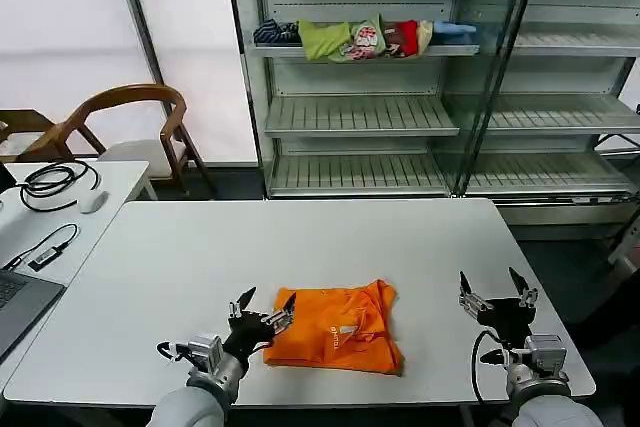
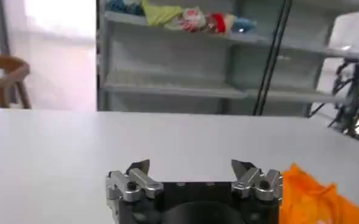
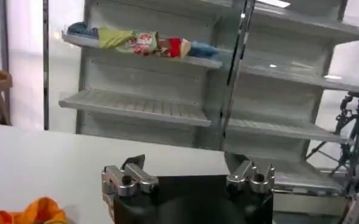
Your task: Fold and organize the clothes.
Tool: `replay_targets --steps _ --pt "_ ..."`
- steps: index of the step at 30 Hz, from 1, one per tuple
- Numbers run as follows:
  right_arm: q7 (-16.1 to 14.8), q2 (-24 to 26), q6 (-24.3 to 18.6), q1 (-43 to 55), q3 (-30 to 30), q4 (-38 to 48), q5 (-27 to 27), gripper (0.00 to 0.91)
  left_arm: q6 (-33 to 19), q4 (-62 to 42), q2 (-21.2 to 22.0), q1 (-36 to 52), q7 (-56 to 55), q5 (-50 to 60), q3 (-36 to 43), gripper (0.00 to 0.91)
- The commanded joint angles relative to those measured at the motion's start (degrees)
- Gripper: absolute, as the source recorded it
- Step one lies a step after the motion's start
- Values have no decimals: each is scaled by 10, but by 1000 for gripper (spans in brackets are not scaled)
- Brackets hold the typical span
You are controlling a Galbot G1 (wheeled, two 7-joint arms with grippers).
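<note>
**Folded shirt between two released grippers**

Head view: The orange shirt (image 1: 337, 339) lies bundled and roughly folded on the white table (image 1: 300, 247), near its front edge. The left gripper (image 1: 263, 309) sits low over the table at the shirt's left edge, its forearm coming up from the bottom of the frame and angled toward the cloth. Its jaws are spread apart with nothing between them; the inner fingertip is just at the shirt's corner, though I cannot tell if it touches. The right gripper (image 1: 497, 292) stands well apart from the shirt on the other side, fingers pointing up and away from the robot, jaws also released and empty. A shelf (image 1: 360, 117) behind the table carries a pile of garments (image 1: 360, 39). A chair (image 1: 135, 127) stands at the far left.

Left wrist view: The left gripper (image 2: 194, 169) points out across the bare table, jaws wide apart and holding nothing. The shirt (image 2: 316, 198) lies just beside the outer face of one finger (image 2: 258, 179), outside the gap.

Right wrist view: The right gripper (image 3: 188, 171) is level over the table, jaws released and empty. The shirt (image 3: 27, 213) lies well off to one side, beyond one finger (image 3: 127, 176) and clear of it.
</note>
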State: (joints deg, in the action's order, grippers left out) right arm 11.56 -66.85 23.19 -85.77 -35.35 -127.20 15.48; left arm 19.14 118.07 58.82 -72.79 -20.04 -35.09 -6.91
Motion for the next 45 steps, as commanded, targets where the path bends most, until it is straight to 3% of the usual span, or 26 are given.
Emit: replay_targets --steps 1,10,33,34,36,39,40,42,43,44,45 --pt "1 0 -1 -5 -3 -3 -1 907 37 -17 6 -3 -60 10 13 907" --pt "1 3 -1 -18 -10 -11 -3 907 26 -37 31 12 -59 3 41 907" --pt "3 3 1 -12 -4 -9 -8 907 25 -73 44 24 -65 24 55 907" --pt "3 4 0 -13 -4 -9 -8 907 25 -73 45 23 -66 24 55 816" --pt "3 3 0 -13 -4 -8 -8 907 25 -72 46 21 -68 26 55 453" --pt "3 3 0 -14 -4 -7 -8 907 26 -73 47 19 -68 29 56 443" --pt "3 3 0 -14 -4 -7 -8 907 26 -73 48 18 -68 30 57 363" --pt "3 3 0 -13 -5 -7 -8 907 27 -71 47 16 -67 31 60 333" --pt "3 3 0 -12 -4 -7 -8 907 28 -70 48 14 -67 32 63 181" --pt "3 4 0 -12 -5 -7 -8 907 28 -69 47 12 -65 34 65 111" --pt "3 4 0 -12 -5 -7 -8 907 28 -68 47 11 -65 34 69 101"
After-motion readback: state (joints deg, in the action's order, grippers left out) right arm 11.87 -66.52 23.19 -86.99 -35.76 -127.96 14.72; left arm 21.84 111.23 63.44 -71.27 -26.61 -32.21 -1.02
